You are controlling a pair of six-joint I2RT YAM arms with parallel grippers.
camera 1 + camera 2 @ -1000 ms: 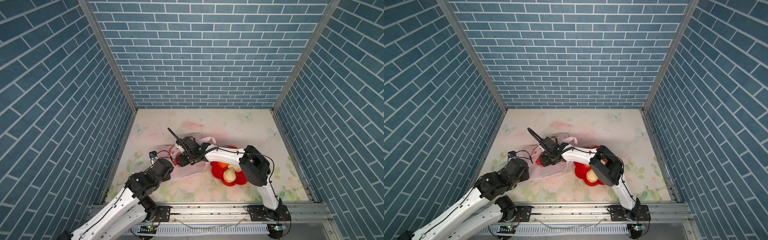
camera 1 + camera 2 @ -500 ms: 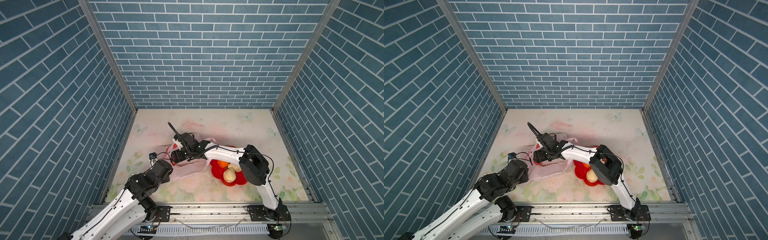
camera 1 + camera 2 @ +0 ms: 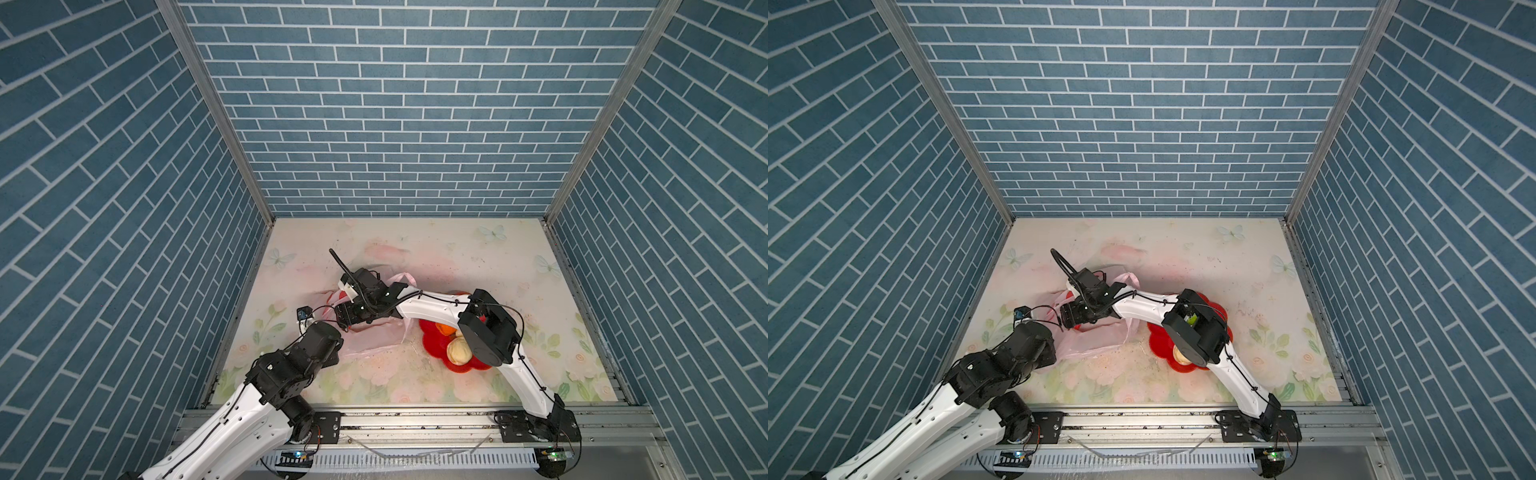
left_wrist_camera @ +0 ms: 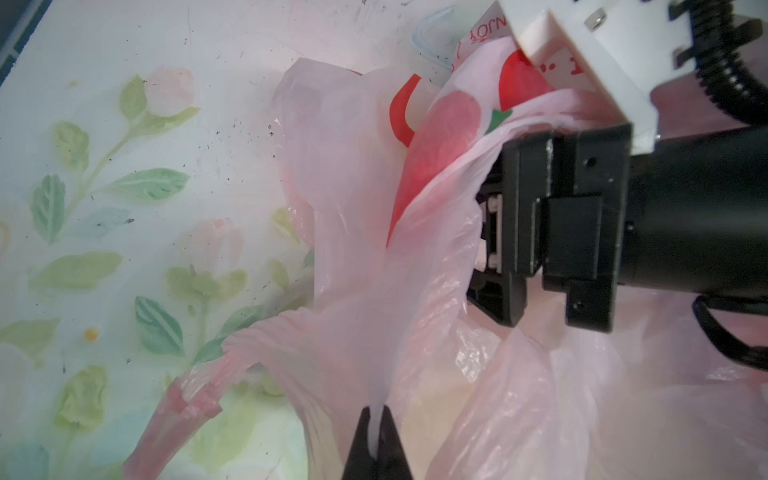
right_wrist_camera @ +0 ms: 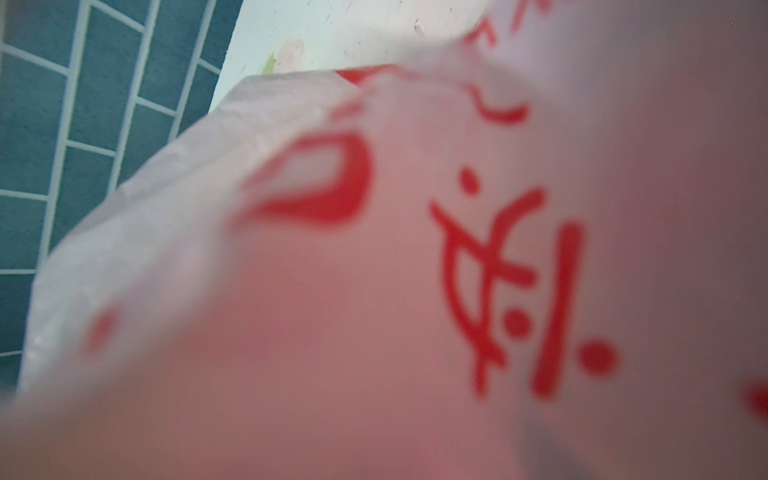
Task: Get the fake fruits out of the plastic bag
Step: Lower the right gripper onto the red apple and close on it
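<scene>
- Pale-pink film is bunching between the tips of the left claw (image 4: pixel 376 440), which is pressing together on one thin fold of the plastic bag (image 4: pixel 353 291). Risk: film this thin is likely to slip out or tear if the pull gets harder.
- The plastic bag is lying crumpled on the floral worktop (image 3: pixel 457 257), left of centre in both top views. It is translucent and crinkly with red printed marks (image 5: pixel 498 270), and a loop handle (image 4: pixel 187 395) is trailing flat. The mouth is gaping toward the right arm.
- The right claw (image 3: pixel 341 319) is reaching into that mouth. Film is hiding its tips, so although it is spread, I cannot tell whether it is gripping anything. The right wrist view is showing mostly blurred film and print. Risk: closing blind, it could be catching film instead of fruit and dragging the whole bag out of the left pinch.
- No fake fruits are showing clearly inside the bag. A red patch is showing through the film, and I cannot tell whether it is print or fruit.
- The red dish (image 3: pixel 432 347) is sitting just right of the bag, holding an orange one (image 3: pixel 446 329) and a cream-beige lumpy one (image 3: pixel 458 351). The right arm's elbow (image 3: pixel 490 332) is hanging over the dish. Risk: a low swing back could be knocking these fruits out.
</scene>
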